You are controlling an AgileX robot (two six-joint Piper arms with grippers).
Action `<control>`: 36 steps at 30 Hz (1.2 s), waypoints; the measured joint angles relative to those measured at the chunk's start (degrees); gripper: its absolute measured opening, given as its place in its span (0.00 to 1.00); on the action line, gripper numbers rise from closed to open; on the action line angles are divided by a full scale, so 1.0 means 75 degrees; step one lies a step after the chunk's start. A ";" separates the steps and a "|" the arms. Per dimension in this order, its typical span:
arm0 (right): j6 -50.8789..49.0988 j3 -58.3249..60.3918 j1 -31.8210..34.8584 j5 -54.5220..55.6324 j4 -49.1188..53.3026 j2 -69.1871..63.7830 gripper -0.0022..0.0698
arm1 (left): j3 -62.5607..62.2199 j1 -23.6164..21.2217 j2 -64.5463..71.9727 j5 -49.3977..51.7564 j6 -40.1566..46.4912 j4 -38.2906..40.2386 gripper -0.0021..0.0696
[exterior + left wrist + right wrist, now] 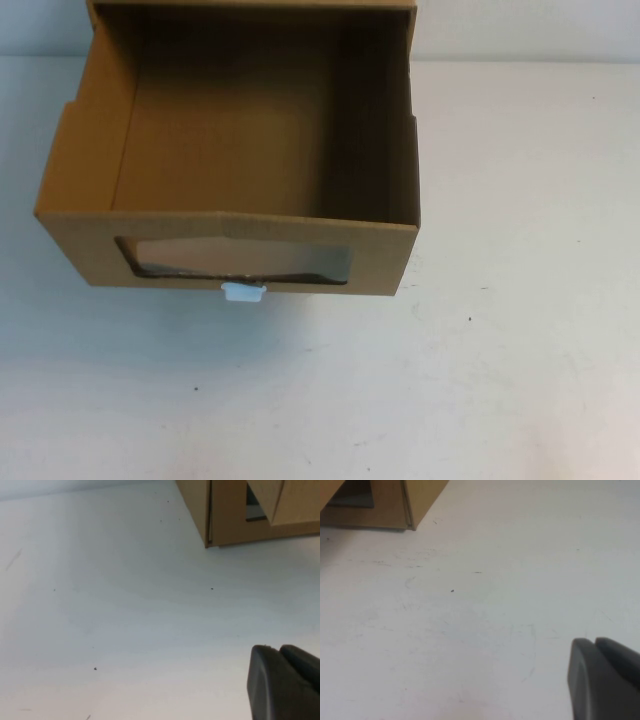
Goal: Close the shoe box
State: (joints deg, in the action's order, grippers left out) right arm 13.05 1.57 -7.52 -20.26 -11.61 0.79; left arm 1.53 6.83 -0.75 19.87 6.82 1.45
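Standing open mid-table, the shoe box shows an empty drawer: light, stiff cardboard, best pushed squarely on its windowed front above the white tab. Left gripper and right gripper hover over bare table, well apart from it; both jaws are shut.

From my raised camera, the shoe box runs off the top edge, so I cannot see how far its drawer stands out. Neither arm appears there. Each wrist camera catches only a dark corner of its own pincer, left pincer and right pincer, cut by the frame. What lies behind the box's window is the drawer's empty inside.
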 joint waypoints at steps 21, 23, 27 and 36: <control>0.0000 0.0000 0.0000 0.0000 0.0000 0.0000 0.01 | 0.0000 0.0000 0.0000 -0.1283 -0.0590 0.4587 0.03; 0.0000 0.0000 0.0000 0.0000 0.0000 0.0000 0.01 | 0.0000 0.0000 0.0000 -0.1529 -0.0623 0.5013 0.03; 0.0000 0.0000 0.0000 0.0000 0.0000 0.0000 0.01 | 0.0000 0.0000 0.0000 -0.1751 -0.0504 0.5270 0.03; 0.0000 0.0000 0.0000 0.0000 0.0000 0.0000 0.01 | -0.2958 0.0000 0.1983 0.1103 0.0607 0.4516 0.03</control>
State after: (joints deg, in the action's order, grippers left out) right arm 13.05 1.57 -7.52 -20.26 -11.61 0.79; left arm -20.66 6.83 14.12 28.14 11.37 35.32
